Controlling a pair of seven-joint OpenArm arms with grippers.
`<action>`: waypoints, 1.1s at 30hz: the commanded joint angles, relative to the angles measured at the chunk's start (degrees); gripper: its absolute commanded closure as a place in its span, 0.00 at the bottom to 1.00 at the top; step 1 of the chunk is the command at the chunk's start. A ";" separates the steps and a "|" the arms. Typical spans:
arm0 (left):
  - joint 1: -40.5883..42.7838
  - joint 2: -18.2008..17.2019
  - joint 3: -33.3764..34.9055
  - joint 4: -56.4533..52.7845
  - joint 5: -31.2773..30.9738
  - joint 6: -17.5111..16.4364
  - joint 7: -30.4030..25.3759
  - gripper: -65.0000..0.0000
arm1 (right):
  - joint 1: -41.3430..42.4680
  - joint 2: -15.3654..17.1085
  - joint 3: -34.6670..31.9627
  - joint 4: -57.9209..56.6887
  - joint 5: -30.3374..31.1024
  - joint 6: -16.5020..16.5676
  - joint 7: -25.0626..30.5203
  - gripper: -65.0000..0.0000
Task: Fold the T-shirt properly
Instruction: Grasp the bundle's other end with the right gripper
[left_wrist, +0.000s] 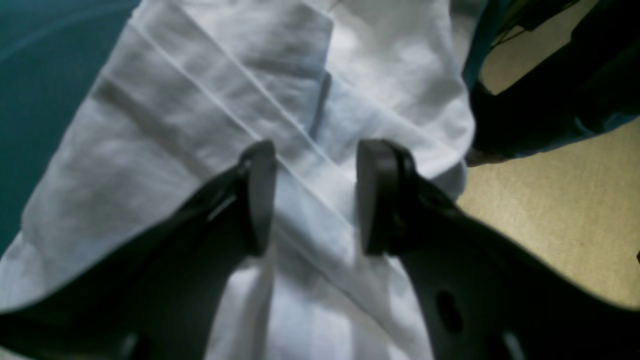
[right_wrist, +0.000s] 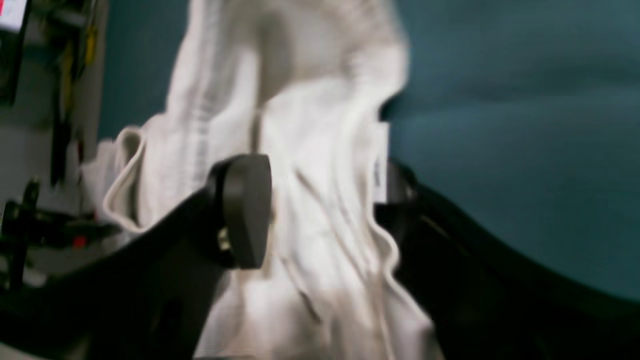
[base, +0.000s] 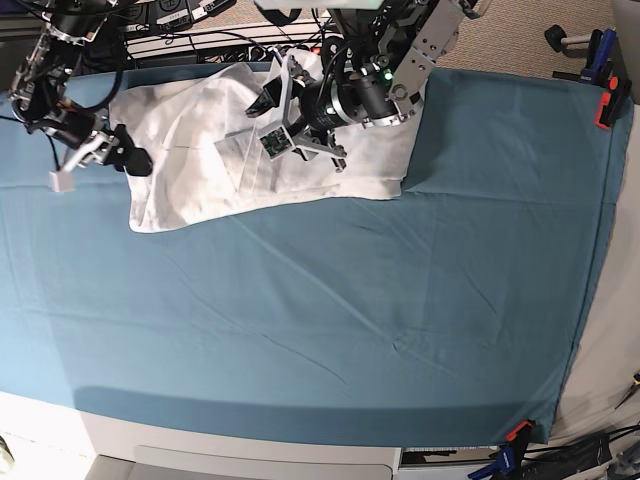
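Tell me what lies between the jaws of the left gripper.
In the left wrist view, folded layers of the T-shirt lie between the open jaws of the left gripper, with a hemmed edge running diagonally across the gap; nothing else shows there.

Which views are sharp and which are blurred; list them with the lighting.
Base view: sharp and evenly lit, soft creases readable on the teal cloth sheet. Left wrist view: slightly soft, dark jaws in shadow, the plain white cotton T-shirt brightly lit with fold lines readable. Right wrist view: the most blurred, shirt folds smeared, background clutter indistinct.
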 joint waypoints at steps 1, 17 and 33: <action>-0.46 0.46 0.15 1.01 -0.81 -0.04 -1.25 0.57 | 0.26 0.96 -0.35 0.52 -1.16 -0.16 -1.20 0.48; -0.46 0.48 0.15 1.01 -0.81 -0.02 -1.31 0.57 | 0.79 0.98 -0.46 0.68 12.86 -0.16 -2.88 0.49; -0.48 0.48 0.15 1.01 -0.81 1.22 -1.33 0.57 | 0.76 0.96 -0.52 0.68 12.86 -0.16 -2.88 0.54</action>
